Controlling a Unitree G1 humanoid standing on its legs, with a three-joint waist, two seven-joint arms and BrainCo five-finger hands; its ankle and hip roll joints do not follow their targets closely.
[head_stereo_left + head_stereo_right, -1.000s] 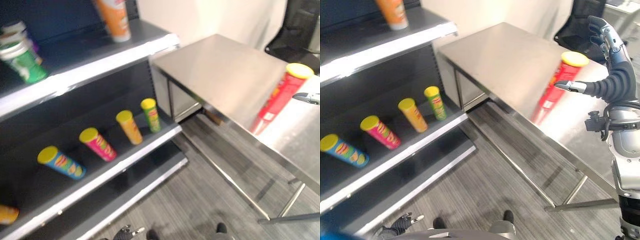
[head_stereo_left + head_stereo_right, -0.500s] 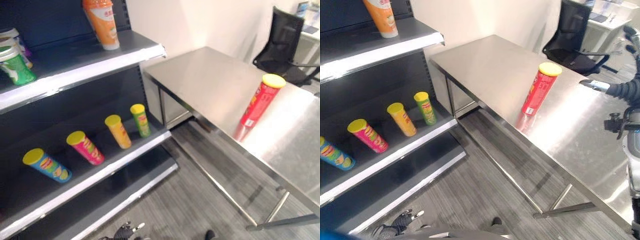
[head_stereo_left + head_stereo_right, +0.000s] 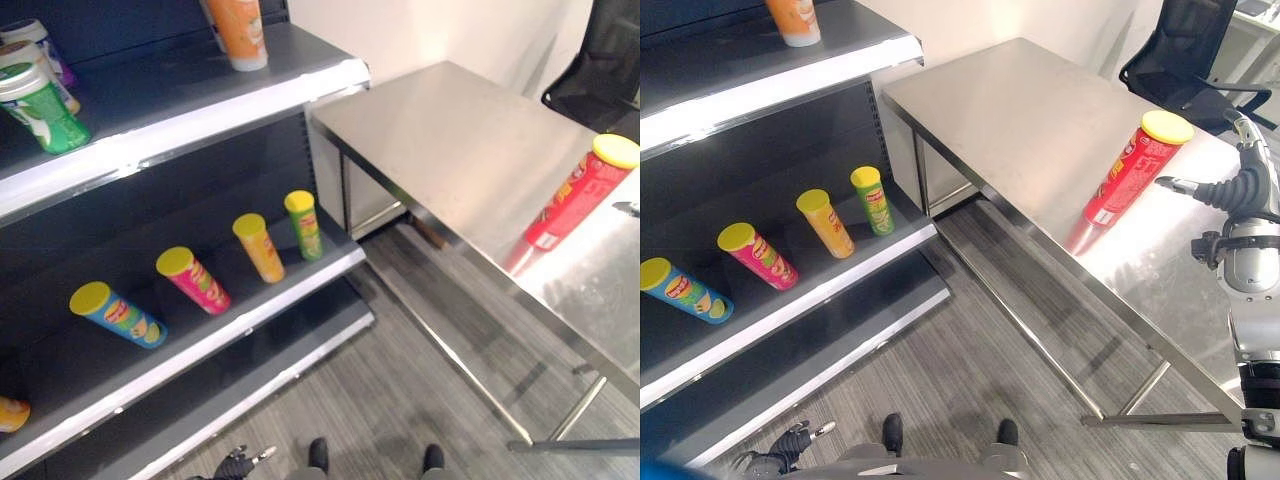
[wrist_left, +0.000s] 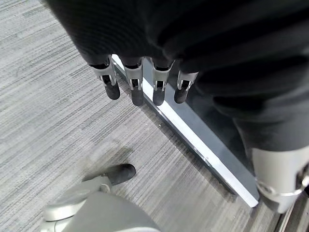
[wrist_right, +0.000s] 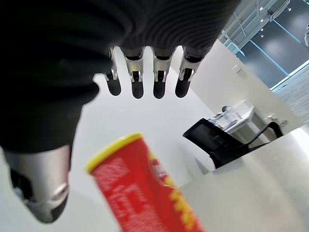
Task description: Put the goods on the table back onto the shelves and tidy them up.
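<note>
One red can [image 3: 1129, 170] with a yellow lid stands alone on the steel table [image 3: 1020, 110], near its front edge and not yet picked up. The right hand [image 3: 1230, 188] hovers just beside it, fingers straight and apart, holding nothing. The left hand [image 4: 145, 82] hangs low over the floor, fingers relaxed and empty. On the lower shelf [image 3: 250, 310] five cans already stand along the front edge, upright. I judge that almost all the work is left: grasping, carrying, placing, then straightening.

One red can [image 3: 1127, 168] on table, five cans [image 3: 264, 247] on middle shelf
</note>
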